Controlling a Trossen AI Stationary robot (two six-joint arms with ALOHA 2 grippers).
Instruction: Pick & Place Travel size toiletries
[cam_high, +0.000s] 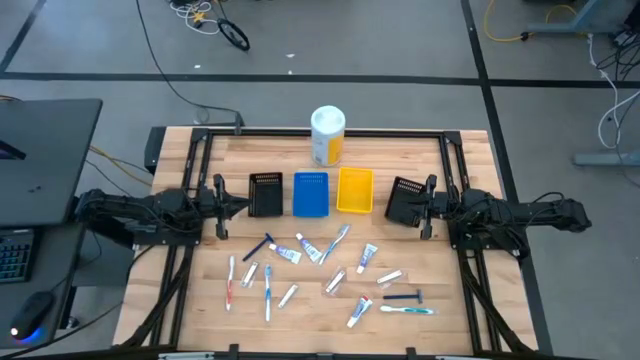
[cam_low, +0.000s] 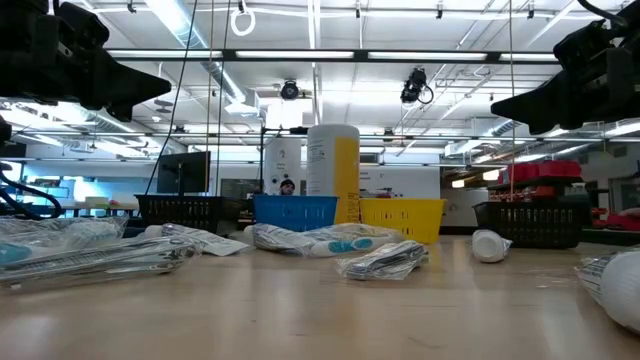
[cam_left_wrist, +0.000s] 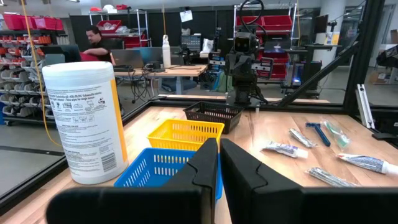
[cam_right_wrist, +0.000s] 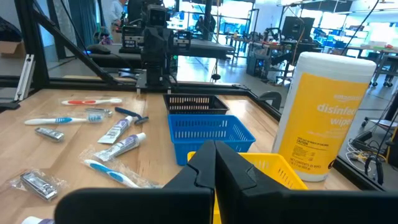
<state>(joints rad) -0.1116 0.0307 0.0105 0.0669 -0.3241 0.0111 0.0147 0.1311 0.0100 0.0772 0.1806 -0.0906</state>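
Both arms hovering above wood-slat table (cam_high: 440, 300), mid-frame L/R edges. Left gripper (cam_high: 243, 205) fingers nearly together, holding nothing; right gripper (cam_high: 402, 206) pressed together, empty. Toiletries (cam_high: 320, 270) lying scattered lower centre: crinkly-wrapped tubes, slim toothbrushes, razors. Mesh plastic bins (cam_high: 311, 193) sitting in row above; cylindrical canister (cam_high: 327, 135) top centre.

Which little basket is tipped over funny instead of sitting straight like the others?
The black bin beside the right gripper. It sits skewed and tilted, while the other black bin, the blue bin and the yellow bin stand squarely in a row.
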